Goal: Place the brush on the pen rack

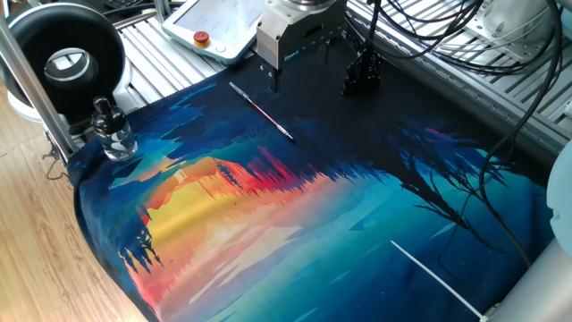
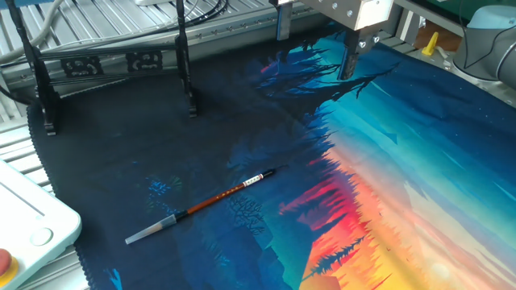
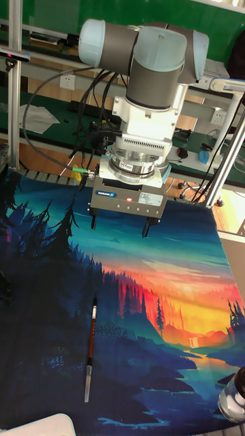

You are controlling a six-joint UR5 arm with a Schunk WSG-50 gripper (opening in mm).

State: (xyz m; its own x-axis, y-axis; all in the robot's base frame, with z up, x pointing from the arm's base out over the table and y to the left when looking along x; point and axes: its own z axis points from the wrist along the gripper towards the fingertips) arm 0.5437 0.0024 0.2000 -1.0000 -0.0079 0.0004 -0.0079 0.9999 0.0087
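The brush [image 1: 261, 111] lies flat on the dark part of the painted cloth, a thin stick with a reddish-brown handle, a dark end and a clear cap at the other end. My gripper [image 3: 120, 225] hangs above the cloth beyond the brush's dark end, open, with nothing between its fingers [image 2: 351, 60] and not touching the brush. In one fixed view a finger [image 1: 273, 79] hovers just behind the brush. The pen rack [image 1: 362, 73], a tall black frame with carved crossbars, stands to the right of the gripper near the cloth's far edge.
A clear glass bottle [image 1: 112, 132] with a black stopper stands at the cloth's left corner. A long white rod [image 1: 438, 277] lies near the front right. A teach pendant [image 1: 214, 27] sits behind the cloth. Black stand legs [image 2: 187, 64] and cables [image 1: 447, 36] line the back edge.
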